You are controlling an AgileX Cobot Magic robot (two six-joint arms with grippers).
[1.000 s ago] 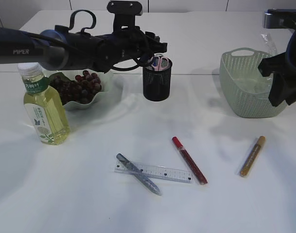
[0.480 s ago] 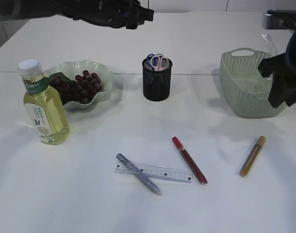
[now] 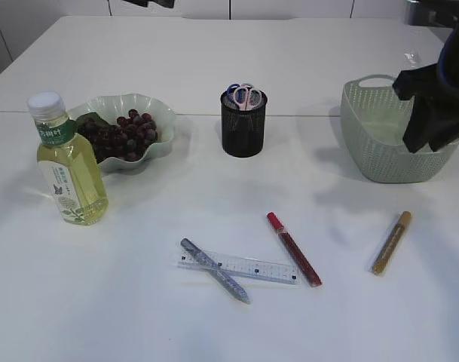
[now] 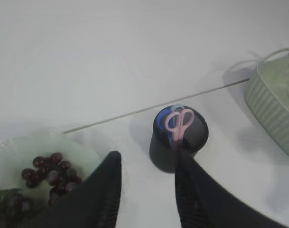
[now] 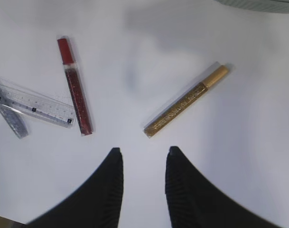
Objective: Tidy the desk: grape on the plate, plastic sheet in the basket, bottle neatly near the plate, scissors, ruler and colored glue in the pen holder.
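Gold glue pen (image 5: 186, 100) flat on table (image 5: 229, 156), just ahead of right gripper (image 5: 143, 159), jaws parted, empty. Scissors (image 4: 175, 124) upright in pen holder (image 4: 180, 142), directly beyond left gripper (image 4: 148, 164), likewise parted, empty.

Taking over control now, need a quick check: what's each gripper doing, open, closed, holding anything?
Left gripper: open, holding nothing.
Right gripper: open, holding nothing.

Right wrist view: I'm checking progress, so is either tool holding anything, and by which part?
Nothing is held. The right tool stands open above the gold glue pen; the left tool is open too.
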